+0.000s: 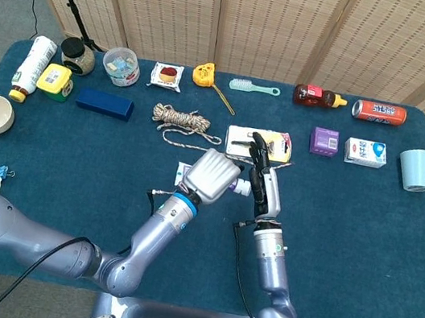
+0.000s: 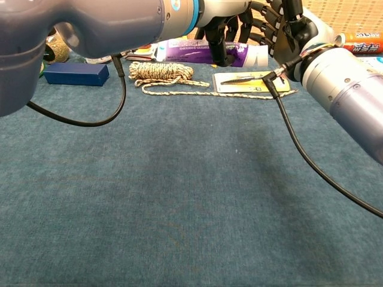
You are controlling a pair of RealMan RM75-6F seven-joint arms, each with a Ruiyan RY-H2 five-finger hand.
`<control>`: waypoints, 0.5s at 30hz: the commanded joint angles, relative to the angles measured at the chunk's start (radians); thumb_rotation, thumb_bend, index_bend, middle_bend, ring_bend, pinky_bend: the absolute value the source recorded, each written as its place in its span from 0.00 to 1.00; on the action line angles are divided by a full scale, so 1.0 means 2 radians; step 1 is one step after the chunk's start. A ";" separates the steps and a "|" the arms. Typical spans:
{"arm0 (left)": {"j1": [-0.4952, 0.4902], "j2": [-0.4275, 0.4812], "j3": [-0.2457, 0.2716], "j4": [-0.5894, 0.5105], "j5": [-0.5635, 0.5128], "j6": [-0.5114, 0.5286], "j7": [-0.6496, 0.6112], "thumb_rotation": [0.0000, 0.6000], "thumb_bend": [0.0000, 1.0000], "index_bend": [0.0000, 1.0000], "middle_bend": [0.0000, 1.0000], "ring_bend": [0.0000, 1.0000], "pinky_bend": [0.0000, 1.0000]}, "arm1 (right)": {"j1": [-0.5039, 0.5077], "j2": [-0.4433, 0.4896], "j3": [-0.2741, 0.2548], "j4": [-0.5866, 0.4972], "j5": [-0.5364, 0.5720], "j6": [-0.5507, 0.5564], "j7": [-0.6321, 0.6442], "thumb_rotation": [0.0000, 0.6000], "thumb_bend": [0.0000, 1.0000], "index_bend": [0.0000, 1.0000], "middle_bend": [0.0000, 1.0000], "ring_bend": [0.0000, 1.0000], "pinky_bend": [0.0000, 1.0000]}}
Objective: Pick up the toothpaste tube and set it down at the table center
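Note:
The toothpaste tube (image 1: 182, 174) is purple and white with a white cap. My left hand (image 1: 208, 176) grips it from above, near the middle of the table. In the chest view the tube (image 2: 190, 50) hangs level above the cloth under the left hand (image 2: 222, 24), cap end pointing right. My right hand (image 1: 262, 182) stands upright just right of the cap with its fingers apart and nothing in them. The chest view shows the right hand (image 2: 286, 25) close beside the cap; I cannot tell whether it touches.
A coiled rope (image 1: 180, 119) and a yellow carded tool (image 1: 258, 142) lie just behind the hands. A blue box (image 1: 104, 103) is at the left, a purple box (image 1: 325, 140), a milk carton (image 1: 364, 153) and a cup (image 1: 418, 170) at the right. Other items line the far edge.

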State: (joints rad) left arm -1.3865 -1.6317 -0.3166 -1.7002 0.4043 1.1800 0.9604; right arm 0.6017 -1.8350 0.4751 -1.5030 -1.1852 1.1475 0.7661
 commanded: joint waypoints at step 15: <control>-0.010 0.011 -0.011 -0.013 -0.031 -0.003 0.009 1.00 1.00 0.63 0.53 0.59 0.63 | -0.002 0.009 -0.011 -0.009 -0.016 -0.013 0.011 0.20 0.00 0.00 0.00 0.00 0.00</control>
State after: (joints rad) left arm -1.4033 -1.6095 -0.3391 -1.7272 0.3450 1.1707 0.9762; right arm 0.5974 -1.8165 0.4530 -1.5221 -1.2159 1.1212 0.7902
